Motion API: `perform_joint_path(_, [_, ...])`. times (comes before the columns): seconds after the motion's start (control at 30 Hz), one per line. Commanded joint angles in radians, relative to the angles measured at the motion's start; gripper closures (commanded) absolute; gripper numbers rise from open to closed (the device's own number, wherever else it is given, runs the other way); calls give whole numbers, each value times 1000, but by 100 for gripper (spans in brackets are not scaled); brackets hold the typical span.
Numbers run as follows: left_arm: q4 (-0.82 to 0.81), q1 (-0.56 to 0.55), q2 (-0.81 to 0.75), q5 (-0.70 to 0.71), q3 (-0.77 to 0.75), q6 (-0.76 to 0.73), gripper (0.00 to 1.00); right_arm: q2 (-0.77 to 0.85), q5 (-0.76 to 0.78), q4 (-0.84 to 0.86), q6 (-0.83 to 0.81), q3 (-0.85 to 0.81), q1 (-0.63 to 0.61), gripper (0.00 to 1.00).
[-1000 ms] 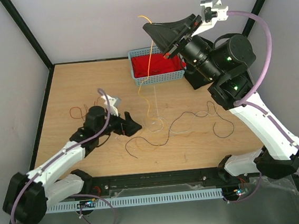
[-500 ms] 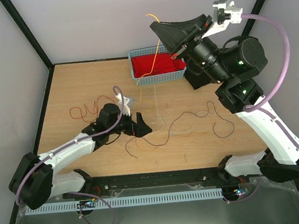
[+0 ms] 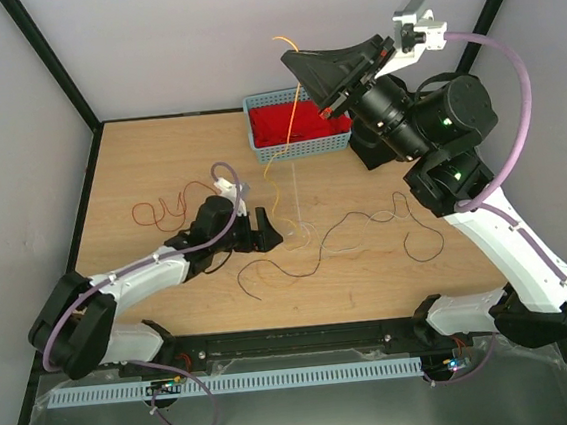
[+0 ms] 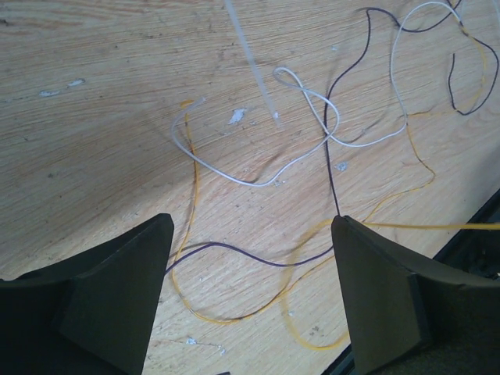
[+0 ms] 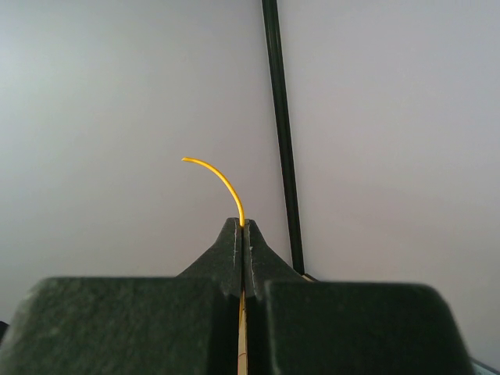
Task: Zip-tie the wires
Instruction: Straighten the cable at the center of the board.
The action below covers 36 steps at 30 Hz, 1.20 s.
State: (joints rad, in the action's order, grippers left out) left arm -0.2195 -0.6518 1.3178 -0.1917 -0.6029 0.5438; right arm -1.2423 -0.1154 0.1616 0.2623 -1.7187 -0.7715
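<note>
The right gripper (image 3: pixel 302 70) was raised well above the table, its two fingers pressed flat together on a yellow wire (image 5: pixel 226 183). A short curved end of that wire stuck out beyond the fingertips. The rest hung down below the gripper, past the blue basket (image 3: pixel 303 150), toward the table.

The left gripper (image 4: pixel 250 266) sat low over the wooden table (image 4: pixel 94 117) with its jaws wide apart, gripping nothing (whether its fingertips touched the wood could not be told). In the gap between its fingers lay loops of yellow wire and a dark purple wire (image 4: pixel 334 156), which ran up along the inner edge of one finger. Just ahead of the open fingers a white wire (image 4: pixel 234 176) curled into a loop and crossed the dark one.

The zip tie (image 4: pixel 254 62), a pale straight strip, lay flat farther ahead of the left gripper. Its near end was just beside the white loop, and neither gripper touched it. Behind the left gripper, beside its arm, a reddish-brown wire (image 3: pixel 162 206) lay curled on the table, well apart from the others.
</note>
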Motion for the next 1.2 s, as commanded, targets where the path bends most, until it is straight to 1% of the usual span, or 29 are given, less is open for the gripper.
perform_joint_path(0.0, [-39,-5,22,22,-22,4,18,23,1,52,9,11,-1,100])
perform_joint_path(0.07, [-43,-6,35,0,-24,1,22,25,4,53,8,14,-2,100])
perform_joint_path(0.17, [-52,-6,51,-32,-23,12,23,30,11,55,5,13,-1,100])
perform_joint_path(0.33, [-94,-8,65,-84,-24,37,22,31,9,56,8,13,-1,100])
perform_joint_path(0.47, [-122,-11,68,-109,-51,42,17,32,7,57,16,20,-1,100])
perform_joint_path(0.57, [-128,-14,77,-116,-81,38,15,29,0,62,26,28,-1,100])
perform_joint_path(0.67, [-131,-15,104,-126,-104,28,15,26,-5,69,34,34,-2,100])
perform_joint_path(0.73, [-132,-16,128,-135,-110,24,19,29,-4,71,35,36,-1,100])
perform_joint_path(0.8, [-133,-17,151,-143,-108,26,24,31,0,72,35,36,-2,100])
perform_joint_path(0.9, [-136,-17,183,-154,-102,27,39,35,5,73,32,36,-1,100])
perform_joint_path(1.07, [-144,-19,208,-167,-97,30,72,38,14,71,17,35,-1,100])
perform_joint_path(1.17, [-143,-19,200,-176,-90,29,88,39,29,55,-5,26,-2,100])
